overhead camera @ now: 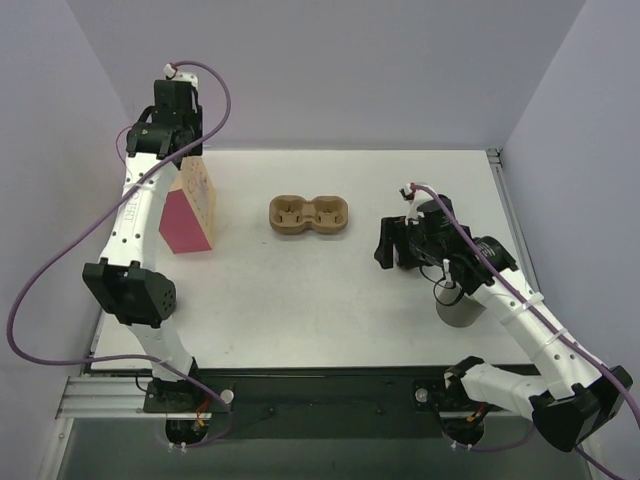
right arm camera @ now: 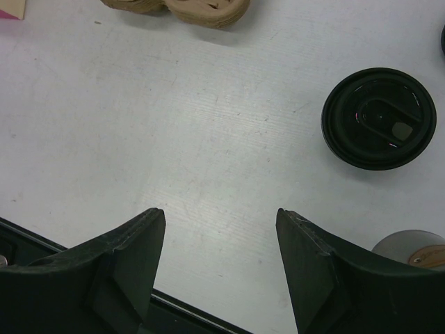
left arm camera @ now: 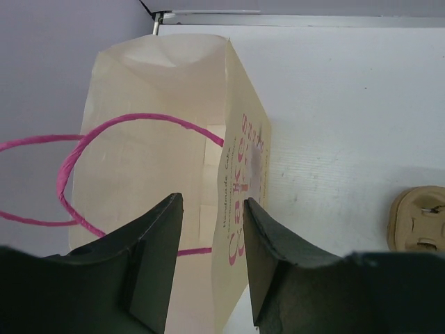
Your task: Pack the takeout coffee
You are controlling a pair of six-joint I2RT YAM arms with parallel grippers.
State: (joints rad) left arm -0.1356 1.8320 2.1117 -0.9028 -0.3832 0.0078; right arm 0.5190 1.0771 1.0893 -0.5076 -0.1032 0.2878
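Right gripper [right arm camera: 219, 216] is found with jaws spread and nothing held, above the white table [right arm camera: 174, 125]. One black-lidded takeout coffee cup [right arm camera: 379, 118] is seen upright on the table to its right, well apart from the brown pulp tray [overhead camera: 310, 215]. Left gripper [left arm camera: 213, 202] is recorded parted, astride the printed wall of the paper bag [left arm camera: 125, 104]; contact cannot be told
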